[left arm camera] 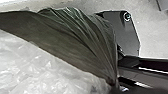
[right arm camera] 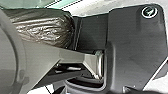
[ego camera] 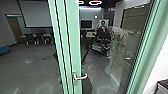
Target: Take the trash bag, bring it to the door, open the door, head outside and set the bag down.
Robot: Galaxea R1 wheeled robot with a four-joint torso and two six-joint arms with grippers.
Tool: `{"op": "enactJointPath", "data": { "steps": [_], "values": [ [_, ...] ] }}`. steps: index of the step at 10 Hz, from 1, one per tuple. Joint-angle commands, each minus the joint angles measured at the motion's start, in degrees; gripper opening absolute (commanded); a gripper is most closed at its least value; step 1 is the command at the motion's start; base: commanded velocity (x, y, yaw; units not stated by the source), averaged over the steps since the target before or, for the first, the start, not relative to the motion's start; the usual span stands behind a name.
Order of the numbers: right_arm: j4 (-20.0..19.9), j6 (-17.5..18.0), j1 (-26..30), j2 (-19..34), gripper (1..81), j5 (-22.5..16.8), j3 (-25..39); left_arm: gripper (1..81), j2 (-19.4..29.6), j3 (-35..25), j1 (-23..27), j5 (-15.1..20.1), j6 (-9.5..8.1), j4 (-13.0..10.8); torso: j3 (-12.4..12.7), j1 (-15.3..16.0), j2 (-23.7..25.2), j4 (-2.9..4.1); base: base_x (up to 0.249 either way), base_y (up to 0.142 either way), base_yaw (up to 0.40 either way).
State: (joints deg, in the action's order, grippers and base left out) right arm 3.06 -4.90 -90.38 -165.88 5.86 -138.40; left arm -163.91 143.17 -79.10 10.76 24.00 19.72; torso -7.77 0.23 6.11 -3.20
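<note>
The left gripper [left arm camera: 115, 86] has hold of the bag [left arm camera: 72, 37]: in the left wrist view the dark plastic draws together into tight folds that run to a narrow point right at the gripper, closed on that gathered part. From there the bag spreads out wide, its folds fanning away from the grip. Crinkled pale plastic [left arm camera: 42, 63] lies along the edge of the dark sheet, touching it; whether it is part of the bag, I cannot tell. Pale floor shows beyond.

In the right wrist view, shiny dark plastic bulges close beside the robot's own dark plate, partly behind a light grey part of the robot. How far open the right gripper is, and whether it has hold of anything, I cannot tell.

In the head view, a green-framed door [ego camera: 71, 37] stands ahead of the robot, with a silver handle [ego camera: 80, 77] on its upright frame. Glass is to the right of the handle, with faint reflections on it. Beyond, in the room, are a person [ego camera: 102, 27], chairs [ego camera: 46, 37] and a table [ego camera: 90, 34]. A pale screen [ego camera: 36, 13] hangs at the left, and a blue seat [ego camera: 3, 49] is at the left edge.
</note>
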Motion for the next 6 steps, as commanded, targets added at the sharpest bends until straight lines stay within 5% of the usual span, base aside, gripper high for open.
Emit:
{"op": "enactJointPath", "data": {
  "steps": [1,6],
  "values": [
    [1.1,-0.2,3.1,0.1,81.1,-3.0,-1.0,1.0,0.4,-0.4,3.0,4.0,0.34,0.4,0.0,0.0,0.0,0.00,0.000,0.000,0.316],
    [1.2,-0.2,3.0,-0.3,81.1,-3.0,-1.4,1.0,0.4,-0.4,3.0,3.7,0.34,0.4,0.0,0.0,0.0,0.00,0.000,0.000,0.316]
  ]
}}
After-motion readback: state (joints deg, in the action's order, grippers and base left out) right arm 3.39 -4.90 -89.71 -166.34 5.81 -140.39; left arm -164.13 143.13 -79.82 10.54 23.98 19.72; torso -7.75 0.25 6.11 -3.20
